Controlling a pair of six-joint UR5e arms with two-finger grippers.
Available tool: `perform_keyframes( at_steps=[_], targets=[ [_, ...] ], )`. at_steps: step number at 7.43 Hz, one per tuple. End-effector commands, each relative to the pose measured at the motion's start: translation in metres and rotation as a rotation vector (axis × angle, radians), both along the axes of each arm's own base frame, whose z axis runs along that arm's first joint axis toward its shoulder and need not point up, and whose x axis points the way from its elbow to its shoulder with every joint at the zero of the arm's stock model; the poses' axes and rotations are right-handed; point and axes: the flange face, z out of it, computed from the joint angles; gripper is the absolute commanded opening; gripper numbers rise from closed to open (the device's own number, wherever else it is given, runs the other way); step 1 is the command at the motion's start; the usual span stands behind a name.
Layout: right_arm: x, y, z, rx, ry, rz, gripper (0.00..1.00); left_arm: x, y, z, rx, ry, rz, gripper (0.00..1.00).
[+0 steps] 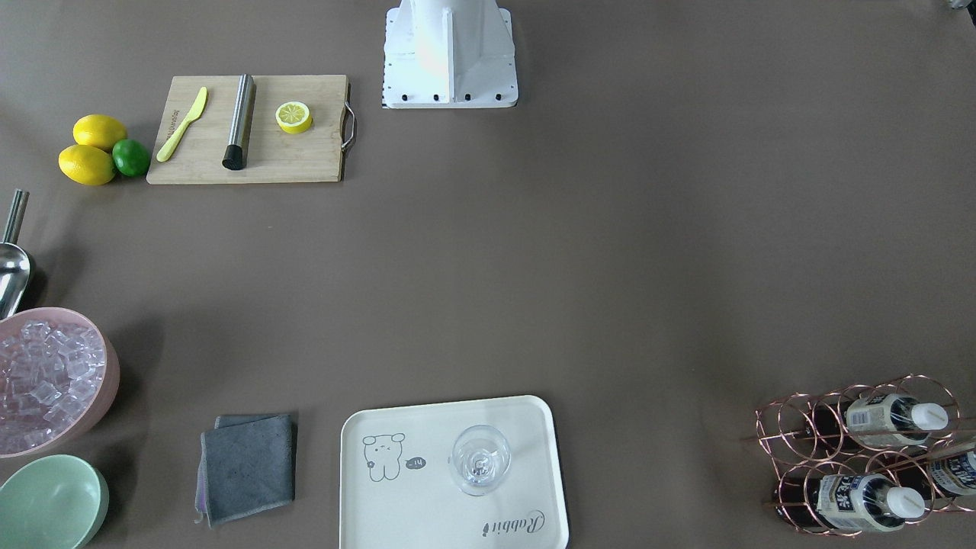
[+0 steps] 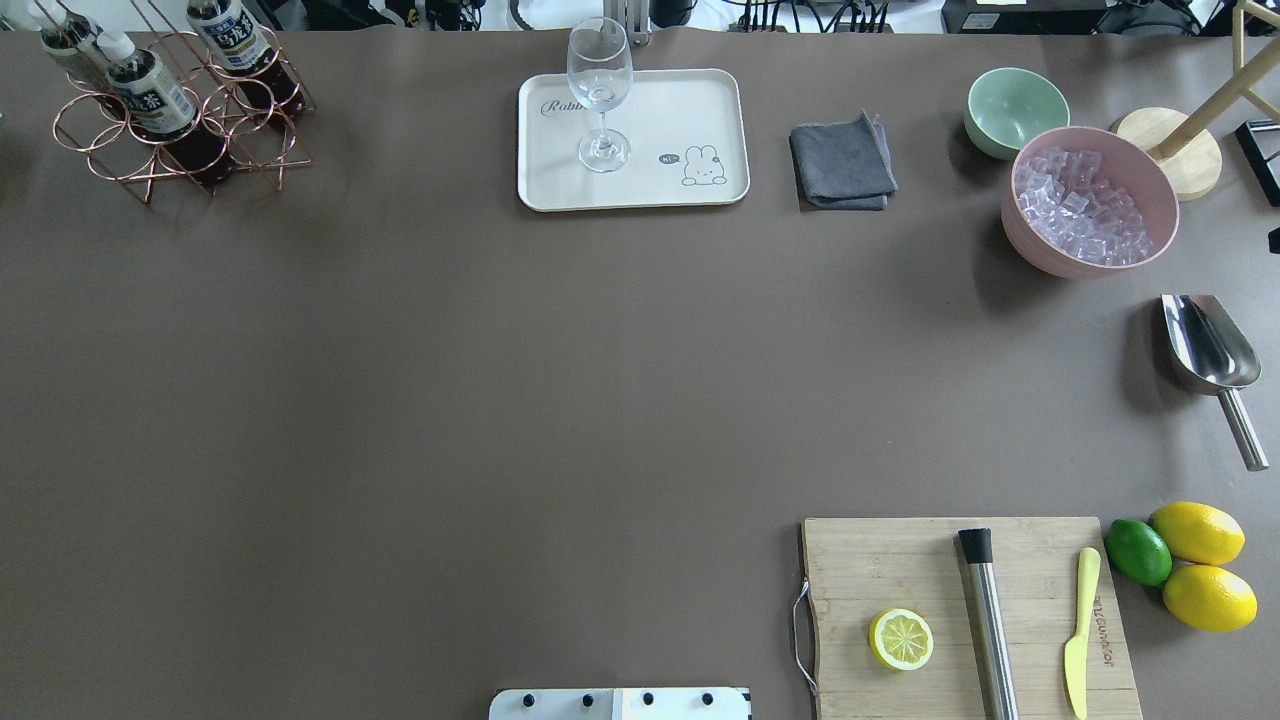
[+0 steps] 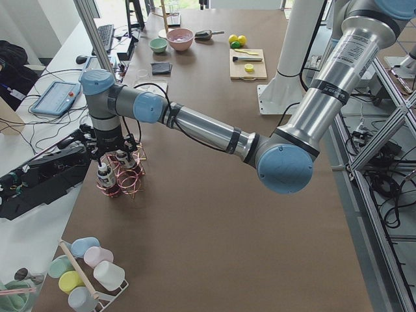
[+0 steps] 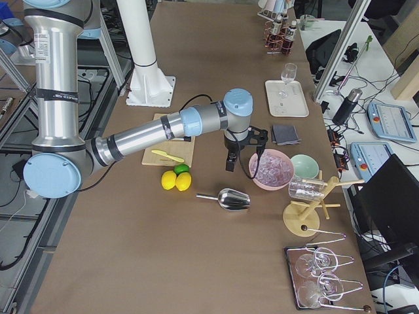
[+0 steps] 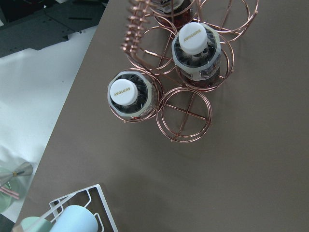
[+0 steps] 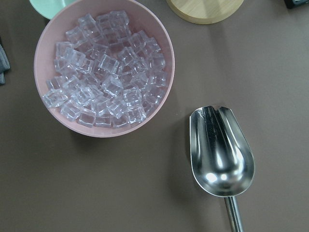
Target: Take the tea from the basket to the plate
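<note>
Your left gripper hangs over the basket at the far corner of the table on the robot's left side; that placement makes sense, since the wrist camera looks straight down on the white caps; the fingers do not show in that view, and from the side view you can tell that the jaws stand apart. The tea stands upright in an end cell, cap up, with an empty cell just beside it; two more bottles sit in neighbouring cells. The rings hold each bottle from tipping and leave the cap and neck free, so a lift straight up looks like the intended way out. The plate lies well apart, along the same far edge; a wine glass stands on its script end, so judge the bear end the safer spot. Your right gripper hovers by the pink bowl of ice and the scoop, away from the job; its jaws stand apart too.
</note>
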Motion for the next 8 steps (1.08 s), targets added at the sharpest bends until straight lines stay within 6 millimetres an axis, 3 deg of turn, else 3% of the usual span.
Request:
perform_keyframes(
  at_steps=[1,3,5,7,8],
  targets=[
    [-0.024,-0.025,-0.039,-0.011,-0.002,-0.021,1.00,-0.005,-0.031,-0.038,0.091,-0.008,0.065,0.99],
    [-0.034,-0.027,-0.042,-0.019,-0.015,-0.030,1.00,-0.007,-0.029,-0.053,0.131,0.085,0.105,0.99],
    [-0.055,-0.027,-0.045,-0.003,0.014,-0.064,1.00,0.002,-0.021,-0.085,0.197,0.075,0.119,0.99],
    [-0.083,-0.042,-0.074,-0.024,0.080,0.012,1.00,0.019,-0.020,-0.086,0.208,0.078,0.146,0.99],
    [-0.093,-0.041,-0.074,-0.035,0.081,0.007,1.00,0.026,-0.022,-0.091,0.234,0.069,0.180,0.99]
  ],
)
